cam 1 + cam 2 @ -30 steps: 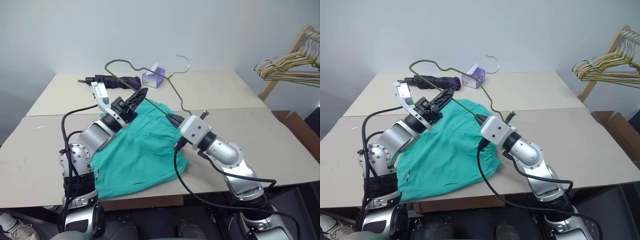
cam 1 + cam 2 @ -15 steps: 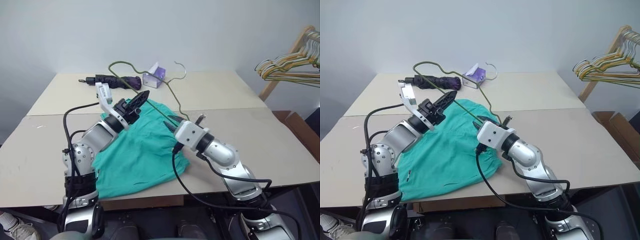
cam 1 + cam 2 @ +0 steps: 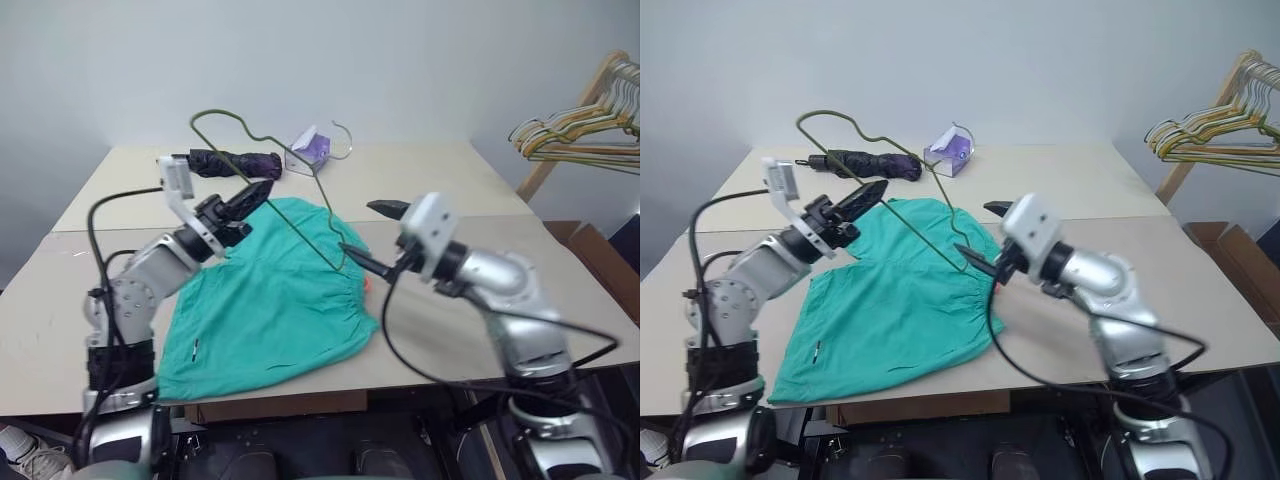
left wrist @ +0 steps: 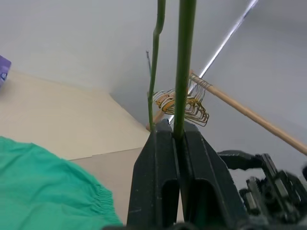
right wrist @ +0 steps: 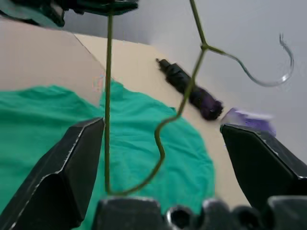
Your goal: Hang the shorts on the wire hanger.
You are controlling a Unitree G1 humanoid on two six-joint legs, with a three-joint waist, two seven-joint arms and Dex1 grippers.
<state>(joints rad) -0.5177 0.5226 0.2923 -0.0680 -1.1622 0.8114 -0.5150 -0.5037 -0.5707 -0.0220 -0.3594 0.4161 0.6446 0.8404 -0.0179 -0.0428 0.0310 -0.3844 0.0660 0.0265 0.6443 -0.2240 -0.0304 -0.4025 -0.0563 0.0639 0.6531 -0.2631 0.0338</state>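
Your left gripper (image 3: 255, 190) is clamped on the hanger (image 3: 300, 205), its two fingers pinched tight around the wire, as the left wrist view shows plainly. That arm reaches forward from the left with the elbow bent and the gripper angled a little upward toward the table's middle, holding the hanger in the air above the shorts (image 3: 270, 300). The hanger tilts: one corner loops up over the folded umbrella (image 3: 235, 161), the hook (image 3: 345, 140) hangs near the tissue box (image 3: 308, 150), and the lowest corner dips to just above the waistband of the shorts.

Your right gripper (image 3: 378, 236) stands wide open and holds nothing. Its fingers are spread one above the other, pointing roughly level toward the left, with the lower fingertip close beside the hanger's low corner; contact there cannot be told. In the right wrist view the wire passes between the spread fingers.

The shorts lie flat on the table (image 3: 450, 180), spread toward its near edge, waistband to your right. A rack of hangers (image 3: 575, 130) stands off to the right.
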